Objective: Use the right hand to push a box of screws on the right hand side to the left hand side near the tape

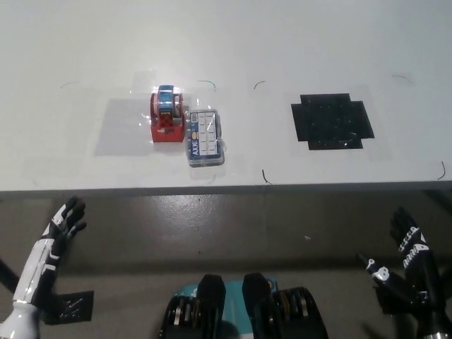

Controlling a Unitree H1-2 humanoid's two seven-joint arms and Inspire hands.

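A clear box of screws (205,138) with a blue label lies on the white table (233,49), touching the right side of a red tape dispenser (167,116). My black right hand (407,244) hangs open below the table's front edge at the lower right, far from the box. My white left hand (63,217) rests open below the table edge at the lower left.
A black cross-shaped patch (331,121) is stuck to the table at the right. Thin black corner marks outline squares around the patch and around the tape and box. Grey floor (282,233) lies below the table's front edge.
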